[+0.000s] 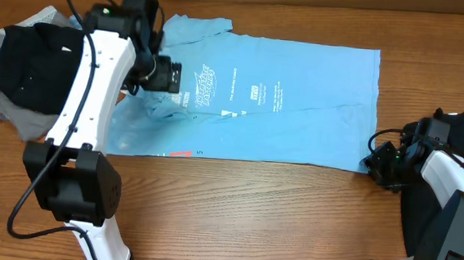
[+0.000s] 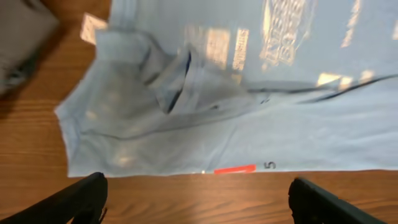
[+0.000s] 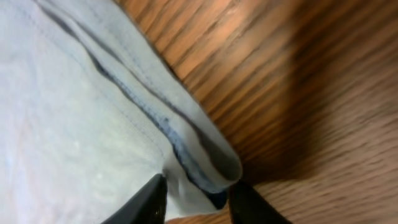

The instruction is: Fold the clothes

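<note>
Your light blue T-shirt (image 1: 300,94) is lying flat on the surface (image 1: 251,213). Your left pincer (image 2: 198,198) is hanging above its crumpled collar end, widely spread and holding nothing. Your right pincer (image 3: 196,202) is straddling the hem corner; I cannot tell whether it is pinching it.

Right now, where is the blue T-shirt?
In the overhead view, the blue T-shirt lies spread across the middle of the table, between the black and grey clothes on the left and the right gripper at its right-hand edge.
</note>
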`<state>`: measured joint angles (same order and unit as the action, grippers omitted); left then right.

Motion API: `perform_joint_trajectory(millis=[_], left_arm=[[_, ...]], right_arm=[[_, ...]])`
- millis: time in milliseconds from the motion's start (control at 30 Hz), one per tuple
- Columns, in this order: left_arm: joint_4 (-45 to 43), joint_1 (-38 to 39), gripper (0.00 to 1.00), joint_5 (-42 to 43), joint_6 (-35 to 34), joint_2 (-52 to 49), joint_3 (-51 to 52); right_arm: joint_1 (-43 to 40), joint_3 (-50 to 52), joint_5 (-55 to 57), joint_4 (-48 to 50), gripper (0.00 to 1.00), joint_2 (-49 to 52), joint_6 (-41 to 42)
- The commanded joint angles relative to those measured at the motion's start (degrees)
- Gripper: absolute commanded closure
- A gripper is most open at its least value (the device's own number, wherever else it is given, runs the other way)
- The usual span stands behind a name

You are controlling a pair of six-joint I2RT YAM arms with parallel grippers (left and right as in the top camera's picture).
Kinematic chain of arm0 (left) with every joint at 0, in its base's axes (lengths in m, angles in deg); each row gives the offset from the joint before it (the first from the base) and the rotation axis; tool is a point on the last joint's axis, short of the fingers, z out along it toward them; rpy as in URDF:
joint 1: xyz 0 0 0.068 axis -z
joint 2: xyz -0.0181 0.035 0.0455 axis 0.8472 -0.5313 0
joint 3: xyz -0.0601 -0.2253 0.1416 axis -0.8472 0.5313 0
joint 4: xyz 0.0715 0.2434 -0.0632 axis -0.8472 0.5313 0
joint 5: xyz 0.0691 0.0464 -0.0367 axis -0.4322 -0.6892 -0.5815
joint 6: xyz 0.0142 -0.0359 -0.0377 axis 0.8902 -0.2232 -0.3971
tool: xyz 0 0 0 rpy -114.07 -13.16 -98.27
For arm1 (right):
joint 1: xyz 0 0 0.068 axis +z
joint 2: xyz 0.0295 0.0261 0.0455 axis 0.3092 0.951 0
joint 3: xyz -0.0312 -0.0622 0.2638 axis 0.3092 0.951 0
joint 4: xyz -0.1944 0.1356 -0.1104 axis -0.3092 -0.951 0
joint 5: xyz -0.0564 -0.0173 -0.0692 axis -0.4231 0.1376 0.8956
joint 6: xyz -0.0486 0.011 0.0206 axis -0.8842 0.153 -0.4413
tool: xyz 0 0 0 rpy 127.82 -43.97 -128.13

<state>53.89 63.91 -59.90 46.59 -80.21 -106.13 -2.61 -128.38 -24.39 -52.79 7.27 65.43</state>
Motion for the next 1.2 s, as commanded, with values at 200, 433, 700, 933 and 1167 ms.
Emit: perform_joint_trajectory(millis=[200,433,700,933,1167], left_arm=[[2.5,-0.1,0.04,0.5,0.9,-0.1,-3.5],[6.8,-0.4,0.00,-0.1,0.8,-0.1,-3.5],[13.6,-6.1,0.00,-0.1,-0.7,-0.1,-3.3],[13.6,-13.4,0.00,0.9,-0.6,-0.1,0.8],[7.3,-15.6,0.07,1.1,-0.2,-0.1,14.8]], right_arm=[[-0.6,-0.9,2.0,-4.4,0.96,-0.4,0.3],[-1.3,-5.8,17.4,-22.0,0.96,-4.6,6.2],[-1.3,-6.1,19.0,-22.3,0.55,-8.5,7.6],[-1.3,-9.4,12.6,-21.0,0.43,-12.7,4.2],[-1.3,-9.9,4.3,-18.8,0.43,-14.5,-0.2]])
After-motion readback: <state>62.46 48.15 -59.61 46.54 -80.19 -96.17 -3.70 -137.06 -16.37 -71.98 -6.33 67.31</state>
